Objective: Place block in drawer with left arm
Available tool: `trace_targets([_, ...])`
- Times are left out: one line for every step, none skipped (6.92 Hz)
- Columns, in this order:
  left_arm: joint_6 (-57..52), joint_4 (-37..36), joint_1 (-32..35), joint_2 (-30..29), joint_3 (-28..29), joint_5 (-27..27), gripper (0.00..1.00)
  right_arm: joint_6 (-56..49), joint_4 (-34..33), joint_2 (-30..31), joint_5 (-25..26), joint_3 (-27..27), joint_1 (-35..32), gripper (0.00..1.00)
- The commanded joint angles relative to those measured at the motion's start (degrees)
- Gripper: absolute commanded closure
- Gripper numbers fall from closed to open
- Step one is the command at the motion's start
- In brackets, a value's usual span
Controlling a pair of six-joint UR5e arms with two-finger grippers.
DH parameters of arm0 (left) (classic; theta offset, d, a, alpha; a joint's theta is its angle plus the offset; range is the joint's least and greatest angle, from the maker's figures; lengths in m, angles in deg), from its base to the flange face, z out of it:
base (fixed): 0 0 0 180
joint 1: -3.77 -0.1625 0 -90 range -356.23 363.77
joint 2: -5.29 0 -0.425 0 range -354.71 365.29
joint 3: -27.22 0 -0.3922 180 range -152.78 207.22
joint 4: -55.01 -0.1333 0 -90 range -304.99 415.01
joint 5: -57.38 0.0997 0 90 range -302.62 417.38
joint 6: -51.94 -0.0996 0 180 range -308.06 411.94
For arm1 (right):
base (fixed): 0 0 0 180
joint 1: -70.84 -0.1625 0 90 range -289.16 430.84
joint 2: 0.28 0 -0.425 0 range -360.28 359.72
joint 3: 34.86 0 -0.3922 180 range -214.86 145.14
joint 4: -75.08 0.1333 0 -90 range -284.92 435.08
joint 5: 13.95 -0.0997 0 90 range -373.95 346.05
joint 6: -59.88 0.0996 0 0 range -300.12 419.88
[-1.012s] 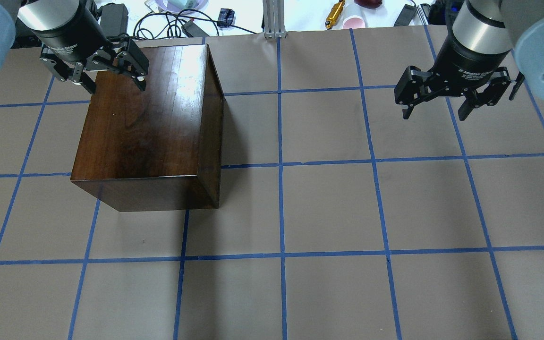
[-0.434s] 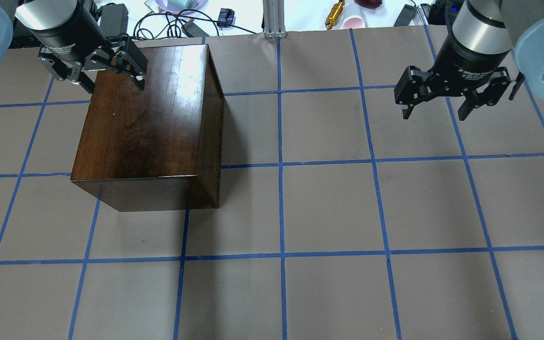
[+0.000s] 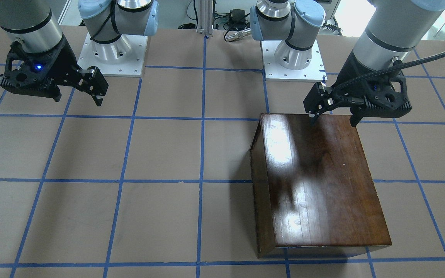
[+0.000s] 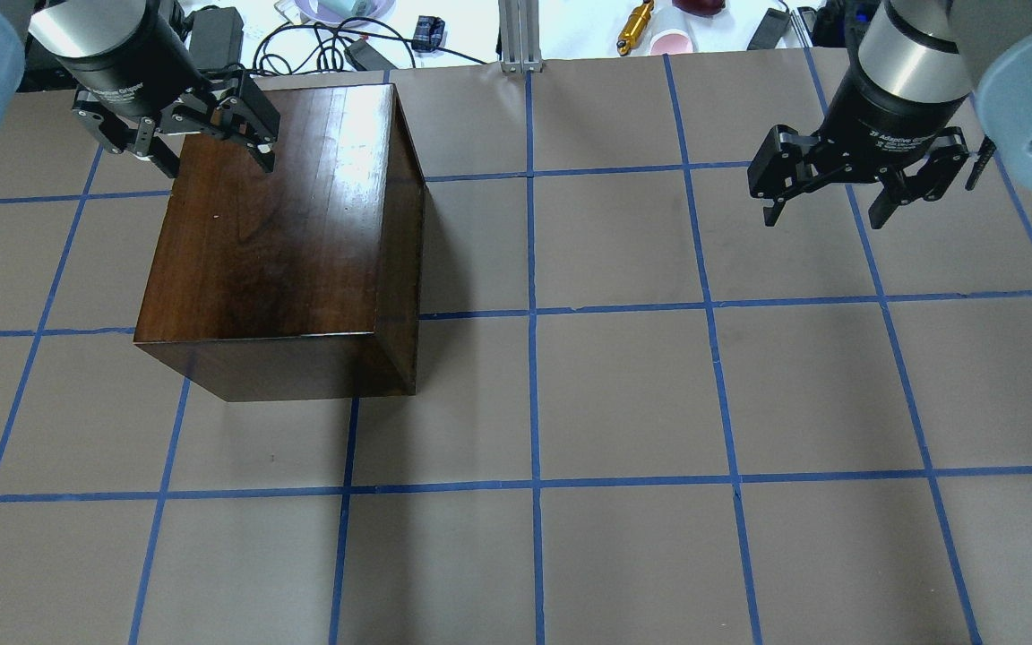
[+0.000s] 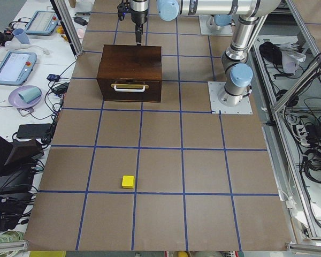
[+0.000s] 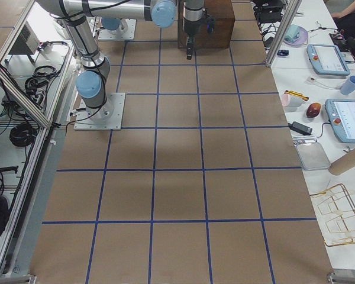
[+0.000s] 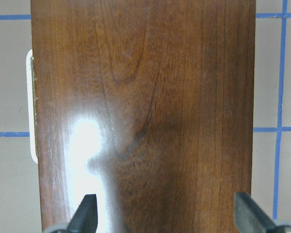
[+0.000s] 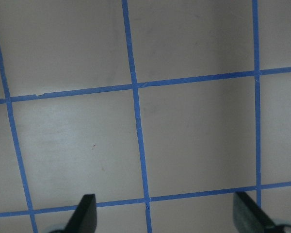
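Observation:
The yellow block lies on the table far from the dark wooden box, towards the table's left end. The drawer is shut; its front and metal pull face that end. My left gripper is open and empty, hovering over the box's far left corner. It shows in the front view with its braided cable. The left wrist view looks down on the box top, with the gripper open. My right gripper is open and empty above bare table.
Brown table paper with blue tape grid. Cables, cups and small tools lie on the white bench beyond the far edge. The two arm bases stand on the robot's side.
My left gripper has stayed in place and stays open. The right arm, the box and the drawer have not moved.

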Motion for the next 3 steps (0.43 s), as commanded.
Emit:
trace_targets([0.0,-0.25,0.02,-0.72,0.15,-0.28,0.0,0.0,0.0,0.0,0.09,0.0,0.0,0.0])
trace_targets([-0.09,-0.25,-0.16,-1.07,0.76,-0.37,0.0,0.0,0.0,0.0,0.0,0.0,0.0,0.0])
trace_targets([-0.79,-0.34,-0.42,-1.95,1.55,-0.28,0.0,0.0,0.0,0.0,0.0,0.0,0.0,0.0])
